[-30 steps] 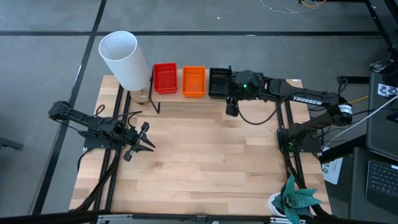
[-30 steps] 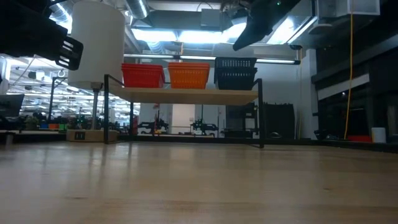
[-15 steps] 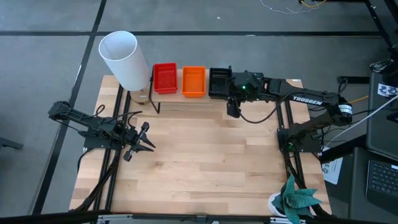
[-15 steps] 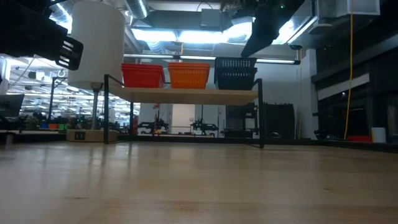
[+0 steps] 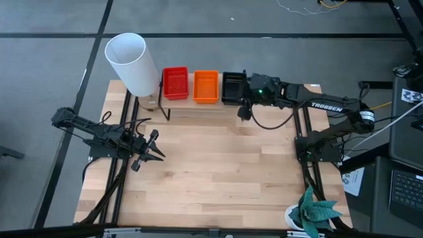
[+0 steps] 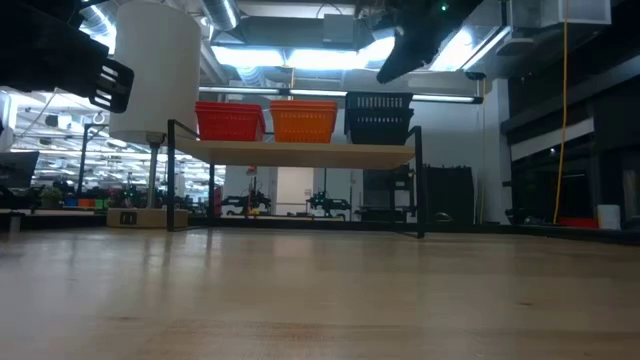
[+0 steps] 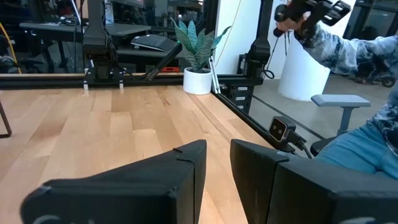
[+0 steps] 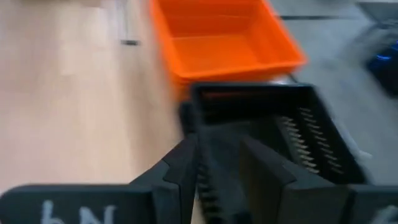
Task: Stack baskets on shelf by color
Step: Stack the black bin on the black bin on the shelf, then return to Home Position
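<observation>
The shelf (image 5: 198, 106) (image 6: 300, 153) stands at the table's far edge and carries three stacks of baskets side by side on its top board: red (image 5: 175, 82) (image 6: 230, 122), orange (image 5: 205, 86) (image 6: 303, 122) and black (image 5: 232, 87) (image 6: 378, 118). My right gripper (image 5: 244, 114) (image 6: 385, 72) hovers above shelf height just in front of the black stack, pointing down at it. It is open by a narrow gap and holds nothing (image 8: 219, 155). The black basket (image 8: 273, 124) and orange basket (image 8: 224, 37) show below its fingers. My left gripper (image 5: 157, 147) (image 7: 217, 155) waits at the table's left side, open by a narrow gap.
A tall white cylinder (image 5: 132, 63) (image 6: 155, 70) stands at the shelf's left end on the far left corner. A potted plant (image 5: 314, 211) sits at the near right corner. A person's sleeve (image 7: 348, 50) shows beyond the table in the left wrist view. Bare wood (image 5: 218, 165) lies between the arms.
My right gripper has drifted slightly toward the table's right and near side, then back toward the black stack, staying above shelf height. The basket stacks have not moved.
</observation>
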